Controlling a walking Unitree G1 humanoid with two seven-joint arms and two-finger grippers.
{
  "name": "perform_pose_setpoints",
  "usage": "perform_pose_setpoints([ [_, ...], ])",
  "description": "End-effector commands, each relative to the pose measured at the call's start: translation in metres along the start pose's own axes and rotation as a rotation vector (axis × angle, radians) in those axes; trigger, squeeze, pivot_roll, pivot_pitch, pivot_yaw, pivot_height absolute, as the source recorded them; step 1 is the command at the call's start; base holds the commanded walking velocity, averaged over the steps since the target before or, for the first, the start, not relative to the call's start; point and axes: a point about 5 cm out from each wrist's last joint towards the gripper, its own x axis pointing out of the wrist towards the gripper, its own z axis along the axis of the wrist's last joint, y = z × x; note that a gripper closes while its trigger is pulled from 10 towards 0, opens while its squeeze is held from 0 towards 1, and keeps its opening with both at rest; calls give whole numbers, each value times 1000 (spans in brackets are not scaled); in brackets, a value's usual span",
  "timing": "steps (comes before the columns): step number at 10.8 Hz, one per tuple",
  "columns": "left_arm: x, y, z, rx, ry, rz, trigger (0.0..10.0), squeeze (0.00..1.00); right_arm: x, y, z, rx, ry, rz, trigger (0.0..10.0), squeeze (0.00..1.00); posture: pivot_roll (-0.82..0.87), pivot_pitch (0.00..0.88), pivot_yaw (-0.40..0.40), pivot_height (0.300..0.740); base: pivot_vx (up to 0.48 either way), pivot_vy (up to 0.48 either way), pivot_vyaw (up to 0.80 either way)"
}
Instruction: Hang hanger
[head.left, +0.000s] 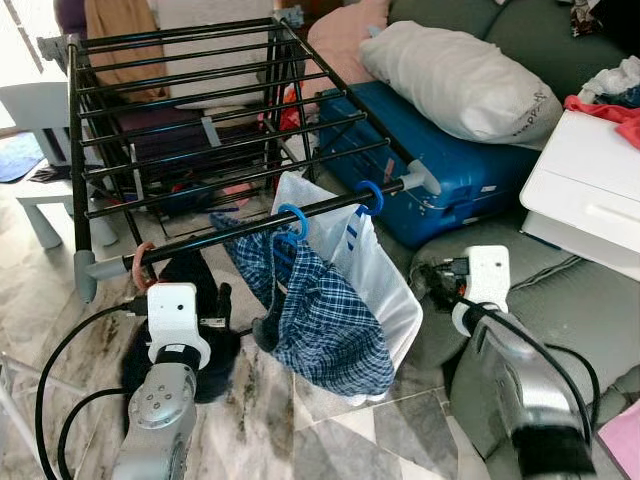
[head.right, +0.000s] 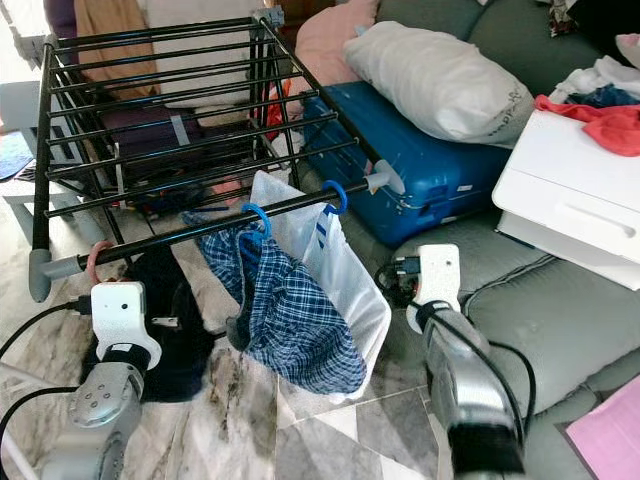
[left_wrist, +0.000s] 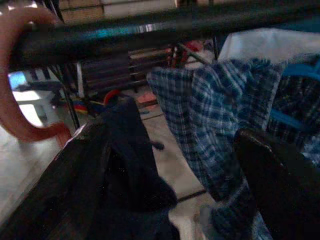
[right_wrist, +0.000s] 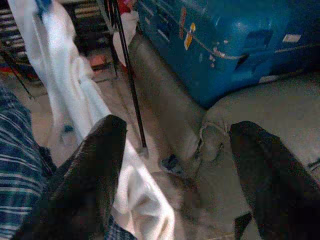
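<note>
Head views: left gripper just below front rail; pink hanger hook over rail, dark garment beneath.
Left wrist: fingers spread wide, empty. Judgement: retreat straight down, avoid snagging.
Right wrist: right gripper wide, empty.

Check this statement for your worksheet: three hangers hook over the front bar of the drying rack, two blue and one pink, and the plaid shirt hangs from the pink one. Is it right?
Not quite. The left eye view shows the plaid shirt hanging from a blue hanger, not the pink hanger, which carries a dark garment. The rest stands: three hangers hook over the drying rack's front bar, two blue and one pink.
</note>
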Motion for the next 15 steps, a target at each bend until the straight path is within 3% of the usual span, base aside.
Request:
perform_pose_setpoints([
  [1, -1, 0, 9, 21, -34, 11, 10000, 0, -4, 3, 8, 2, -24, 4, 10000, 1000, -105, 14, -18, 740, 0, 0, 0],
  [6, 4, -4, 17, 41, -63, 41, 10000, 0, -5, 16, 11, 9, -26, 53, 10000, 1000, -99, 12, -20, 740, 0, 0, 0],
  [15, 5, -8, 13, 56, -52, 35, 10000, 0, 1, 19, 13, -10, -18, 74, 10000, 1000, -99, 0, -25, 740, 0, 0, 0],
])
